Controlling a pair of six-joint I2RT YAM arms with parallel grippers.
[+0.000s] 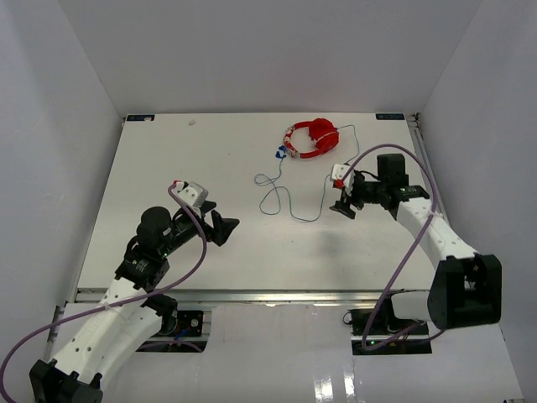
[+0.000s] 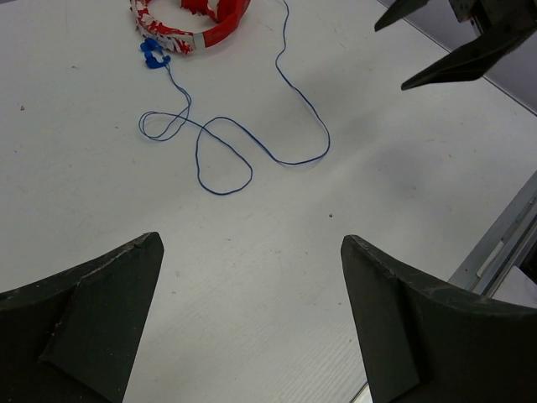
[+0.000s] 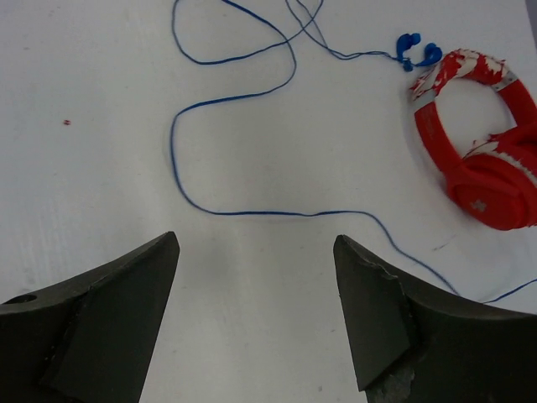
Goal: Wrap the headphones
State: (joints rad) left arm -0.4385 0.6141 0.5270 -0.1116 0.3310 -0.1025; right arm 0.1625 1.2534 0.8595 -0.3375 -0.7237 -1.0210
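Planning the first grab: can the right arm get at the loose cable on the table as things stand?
Probably yes. The right gripper is open, just short of the cable, which lies loose on the table with nothing between them. The headphones lie off to the side.

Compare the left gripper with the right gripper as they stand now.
The right gripper hangs close beside the cable, near the headphones; the left gripper sits farther from both. The left gripper points roughly rightward in the top view, the right gripper leftward. Both are open and empty.
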